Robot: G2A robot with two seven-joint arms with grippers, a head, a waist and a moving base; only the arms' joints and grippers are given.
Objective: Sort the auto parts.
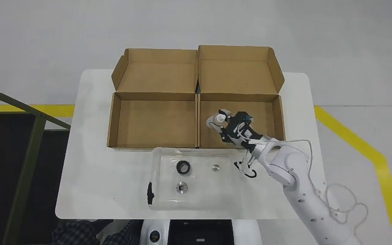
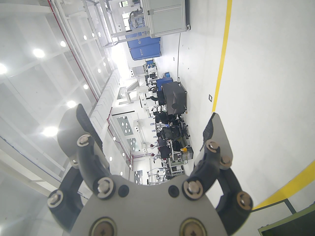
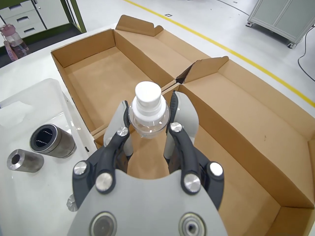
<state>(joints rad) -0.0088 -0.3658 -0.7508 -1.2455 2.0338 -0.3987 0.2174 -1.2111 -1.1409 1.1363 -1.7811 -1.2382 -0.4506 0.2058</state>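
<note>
The right gripper is clenched on a clear-bodied, white-capped part and holds it well above the right cardboard box, near the wall shared with the left cardboard box. Just in front of the boxes on the white table, the clear plastic tray holds a linear bearing, a steel bushing beside it and a small metal piece apart. The left gripper is released, its fingers spread wide, pointing out into the workshop.
</note>
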